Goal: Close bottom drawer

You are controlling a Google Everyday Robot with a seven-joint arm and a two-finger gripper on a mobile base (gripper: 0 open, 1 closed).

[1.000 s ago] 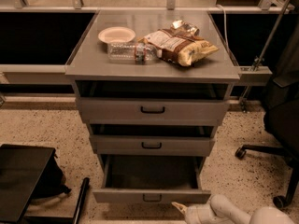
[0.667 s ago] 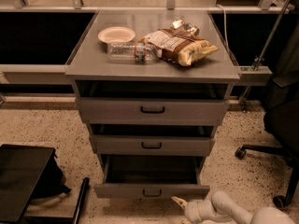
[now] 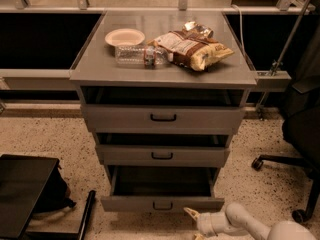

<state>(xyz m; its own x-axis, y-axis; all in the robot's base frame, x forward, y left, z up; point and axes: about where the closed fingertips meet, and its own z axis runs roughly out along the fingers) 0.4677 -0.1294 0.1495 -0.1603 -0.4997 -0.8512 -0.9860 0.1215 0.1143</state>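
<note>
The bottom drawer (image 3: 162,203) of the grey cabinet is pulled partly out, its dark tray open to view, with a small black loop handle (image 3: 162,205) on its slim front. My gripper (image 3: 192,224) is low at the bottom of the view, just below and right of the drawer front. It comes in on a white arm (image 3: 245,224) from the lower right. One tan fingertip (image 3: 190,213) points up-left toward the drawer's lower front edge, close to it; I cannot tell whether it touches.
The middle drawer (image 3: 162,155) and top drawer (image 3: 162,118) stand slightly out. On the cabinet top lie a paper bowl (image 3: 124,36), a plastic bottle (image 3: 141,55) and chip bags (image 3: 192,46). A black case (image 3: 22,194) sits lower left; an office chair (image 3: 300,134) stands right.
The gripper has moved a little up and left toward the bottom drawer's front. The drawer's front sits slightly further in than a second ago.
</note>
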